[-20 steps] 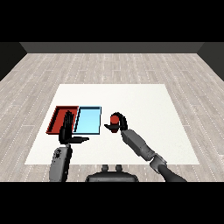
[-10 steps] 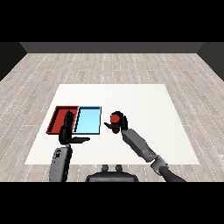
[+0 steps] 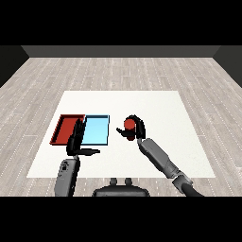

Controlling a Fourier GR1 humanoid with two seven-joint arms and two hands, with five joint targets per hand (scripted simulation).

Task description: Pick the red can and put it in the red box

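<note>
Right hand [image 3: 136, 128] is curling round the red can [image 3: 128, 125]; left hand [image 3: 77, 141] is hovering left of it, fingers straight, thumb out.

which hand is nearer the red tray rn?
Left. The left hand hovers at the red tray's near right corner; the right hand, curled round the red can, sits to the right of the light blue tray.

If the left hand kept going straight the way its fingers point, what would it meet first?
The left hand points up and away over the red tray, near its border with the blue tray. Its fingers look raised, so it may pass above; depth is unclear.
</note>
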